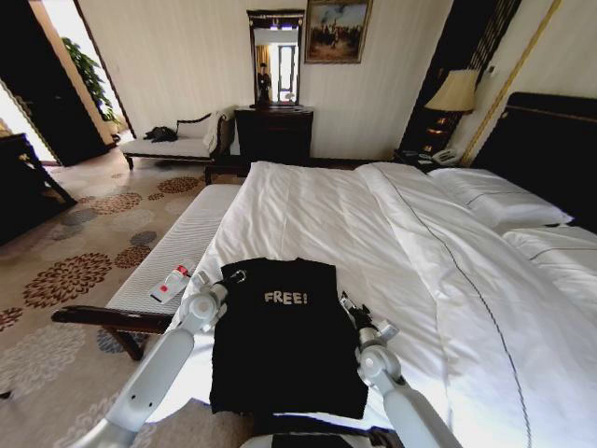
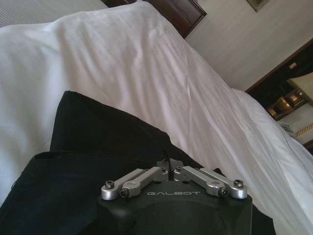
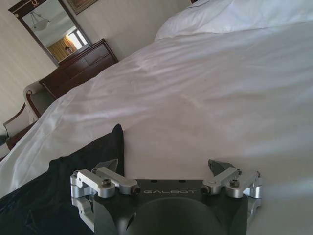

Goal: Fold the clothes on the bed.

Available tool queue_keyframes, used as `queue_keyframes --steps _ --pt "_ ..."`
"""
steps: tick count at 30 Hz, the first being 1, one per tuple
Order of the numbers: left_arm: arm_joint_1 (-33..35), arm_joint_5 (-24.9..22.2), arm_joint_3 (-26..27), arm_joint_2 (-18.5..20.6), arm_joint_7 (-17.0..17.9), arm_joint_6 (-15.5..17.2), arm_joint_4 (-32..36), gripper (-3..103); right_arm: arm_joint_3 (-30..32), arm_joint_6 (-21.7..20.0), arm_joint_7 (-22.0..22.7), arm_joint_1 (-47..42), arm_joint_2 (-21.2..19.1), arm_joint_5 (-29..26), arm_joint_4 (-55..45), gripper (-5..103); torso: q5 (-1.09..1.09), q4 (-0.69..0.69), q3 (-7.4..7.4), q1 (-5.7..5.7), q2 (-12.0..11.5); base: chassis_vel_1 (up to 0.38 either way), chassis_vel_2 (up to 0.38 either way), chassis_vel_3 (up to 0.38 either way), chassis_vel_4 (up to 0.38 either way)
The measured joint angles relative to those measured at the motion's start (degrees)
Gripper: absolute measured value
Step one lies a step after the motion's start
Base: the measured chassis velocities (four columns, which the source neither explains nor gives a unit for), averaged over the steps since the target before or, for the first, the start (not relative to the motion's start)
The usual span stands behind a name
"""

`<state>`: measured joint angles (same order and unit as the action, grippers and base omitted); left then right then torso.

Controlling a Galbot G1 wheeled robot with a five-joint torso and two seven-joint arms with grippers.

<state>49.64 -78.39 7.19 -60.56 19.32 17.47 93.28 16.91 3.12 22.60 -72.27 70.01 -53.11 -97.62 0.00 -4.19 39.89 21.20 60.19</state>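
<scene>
Black T-shirt (image 1: 284, 341) lies flat by the near side edge of the bed (image 1: 392, 243), toward its foot, on the white duvet (image 1: 308, 210). It looks partly folded into a rough rectangle, white "FREE!" lettering facing up, lower hem at the near side edge.

Left gripper (image 1: 233, 277) is at the shirt's upper left corner; in the left wrist view its fingers (image 2: 164, 171) are drawn together, clenched over black fabric; whether any cloth is pinched can't be told.

Right gripper (image 1: 353, 306) is at the shirt's right edge, fingers (image 3: 108, 165) spread wide, released, one tip over the shirt corner, the other over bare duvet.

Bench (image 1: 173, 257) stands along the bed's foot.
</scene>
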Motion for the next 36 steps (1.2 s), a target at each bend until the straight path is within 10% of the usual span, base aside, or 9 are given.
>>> queue_keyframes --steps 11,24,36 --pt "-2.15 1.54 -3.31 -0.91 -0.27 -1.26 -3.16 0 -0.65 0.07 0.01 0.13 1.11 0.71 0.68 100 -0.01 -0.01 0.00 0.00 0.00 0.000 0.000 0.000 0.000" --pt "5.59 -6.45 9.51 0.82 -3.19 -4.68 8.61 49 0.50 0.29 0.01 -0.90 1.91 1.13 0.09 100 0.00 0.00 -0.01 -0.01 0.00 0.000 0.000 0.000 0.000" --pt "9.53 -0.45 10.49 2.50 0.69 -0.86 2.83 92 2.53 0.56 0.01 -2.46 1.84 1.31 -1.23 100 -0.01 0.01 -0.01 -0.01 0.00 0.000 0.000 0.000 0.000"
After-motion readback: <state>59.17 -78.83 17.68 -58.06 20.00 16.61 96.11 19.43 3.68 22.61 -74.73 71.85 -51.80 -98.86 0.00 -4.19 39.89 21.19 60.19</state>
